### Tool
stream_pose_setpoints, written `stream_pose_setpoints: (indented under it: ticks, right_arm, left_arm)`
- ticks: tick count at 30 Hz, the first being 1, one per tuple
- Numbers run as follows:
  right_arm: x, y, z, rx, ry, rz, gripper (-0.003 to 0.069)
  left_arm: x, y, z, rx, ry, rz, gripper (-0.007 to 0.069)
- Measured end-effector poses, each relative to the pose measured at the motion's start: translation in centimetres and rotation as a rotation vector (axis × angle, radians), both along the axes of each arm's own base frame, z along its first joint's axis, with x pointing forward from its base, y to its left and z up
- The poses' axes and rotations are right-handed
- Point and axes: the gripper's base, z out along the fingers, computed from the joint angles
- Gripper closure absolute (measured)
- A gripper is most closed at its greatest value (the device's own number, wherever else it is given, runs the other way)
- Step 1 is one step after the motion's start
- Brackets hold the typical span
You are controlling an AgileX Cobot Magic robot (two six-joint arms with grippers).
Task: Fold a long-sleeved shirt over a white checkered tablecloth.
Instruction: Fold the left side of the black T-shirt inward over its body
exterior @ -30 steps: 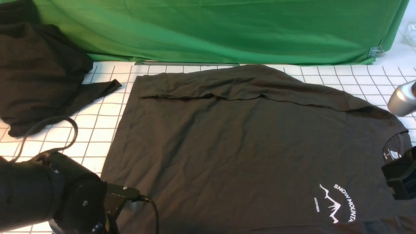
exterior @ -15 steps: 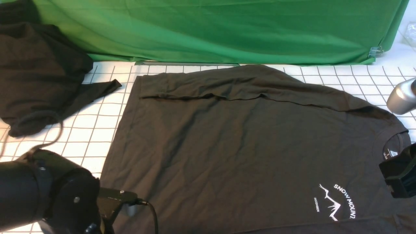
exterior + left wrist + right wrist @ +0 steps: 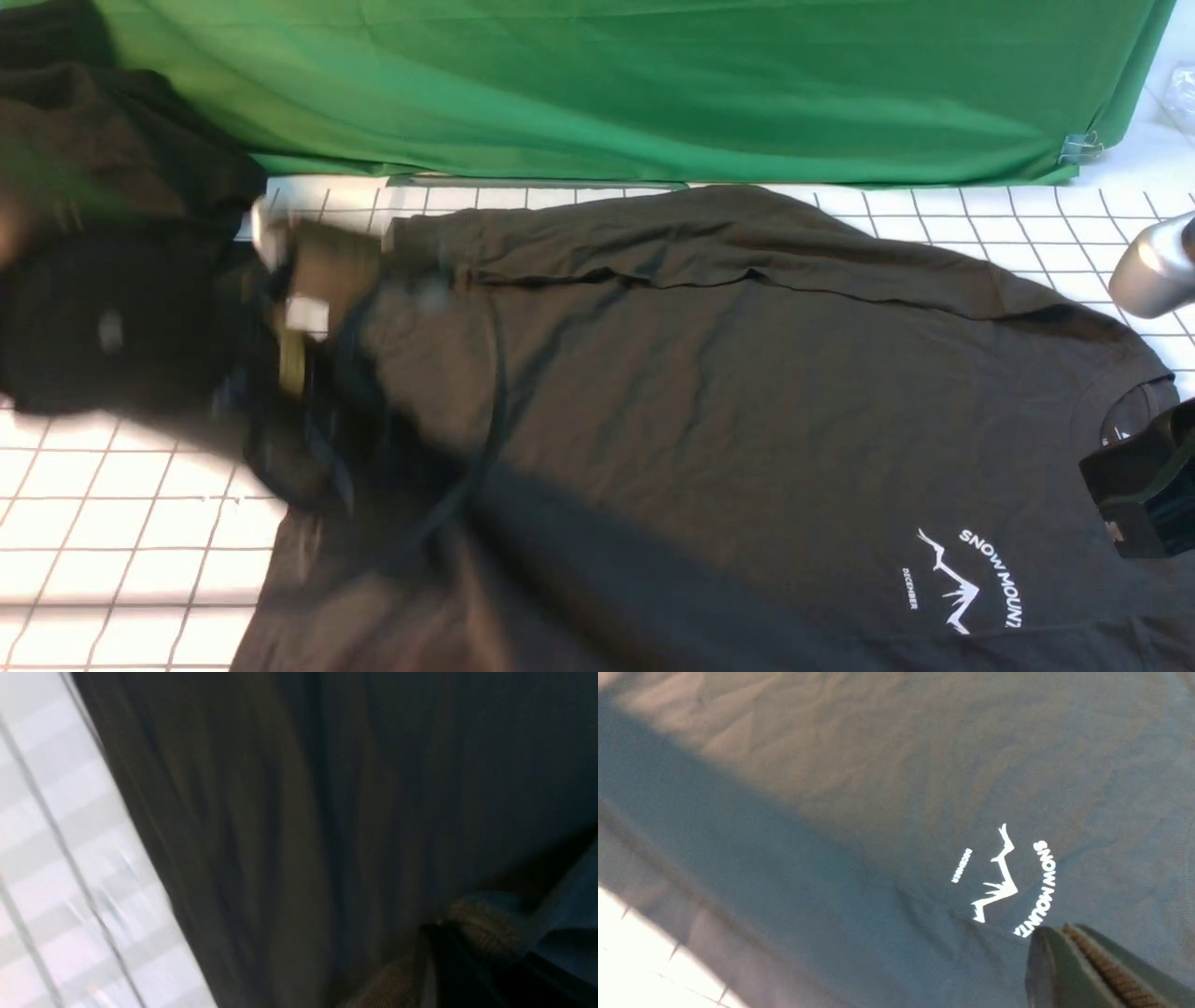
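Broadly, in the front view the long-sleeved shirt (image 3: 747, 401) lies, its near edge lifted, on the white checkered tablecloth (image 3: 112, 551) that covers the bench. Its long axis runs from your left to your right, with the hem end at your left and the collar and logo (image 3: 966, 579) at your right. Your left arm (image 3: 140, 327) shows only as a dark blur over the hem end, beside the plain black garment (image 3: 93, 121), while your right hand (image 3: 1134, 499) sits at the collar end. So each end of the shirt has its own nearest arm, and any fold along that long axis looks like the left side's job. In the left wrist view, the shirt's edge crosses the picture at a slant against the checked cloth, and your left hand (image 3: 448, 952) is a dark smear in one corner, right next to the fabric. It is clenched, grasping cloth. In the right wrist view, the right hand is clenched just beside the logo, well above the shirt. Whether any fabric is pinched in it stays unclear.
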Motion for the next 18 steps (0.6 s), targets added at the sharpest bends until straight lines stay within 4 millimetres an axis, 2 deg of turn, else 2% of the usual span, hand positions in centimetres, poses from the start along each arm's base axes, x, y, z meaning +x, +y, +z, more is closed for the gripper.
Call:
stream_pose_setpoints:
  ticks: [1,2,3,5,8,9,11,15,18]
  right_arm:
    - [0.0,0.0,0.0,0.001,0.0,0.0,0.0659]
    - [0.0,0.0,0.0,0.007,0.001,0.0,0.0659]
    - [0.0,0.1,0.0,0.008,0.0,0.0,0.0659]
    - [0.0,0.1,0.0,0.019,0.003,0.0,0.0659]
    - [-0.1,0.3,0.1,0.04,0.012,0.001,0.0657]
    - [-0.1,0.3,0.1,0.04,0.012,0.001,0.0657]
    - [-0.1,0.4,0.1,0.05,0.016,0.001,0.0652]
    - [-0.1,0.4,0.1,0.053,0.015,0.001,0.0649]
    - [-0.1,0.4,0.1,0.054,0.014,0.001,0.0649]
  left_arm:
    - [0.2,0.0,0.2,0.001,-0.008,0.0,0.059]
    - [1.5,-0.1,1.5,0.007,-0.057,0.011,0.059]
    - [1.7,-0.2,1.8,0.004,-0.068,0.012,0.059]
    - [4.2,0.1,2.2,0.03,-0.088,0.04,0.059]
    - [7.1,0.6,0.6,0.064,-0.07,0.07,0.059]
    - [7.3,0.7,0.4,0.065,-0.068,0.076,0.059]
    - [9.1,1.1,-1.3,0.084,-0.053,0.081,0.059]
    - [11.0,0.8,-4.4,0.122,-0.007,0.06,0.0586]
    - [11.6,0.6,-5.7,0.146,0.012,0.036,0.0564]
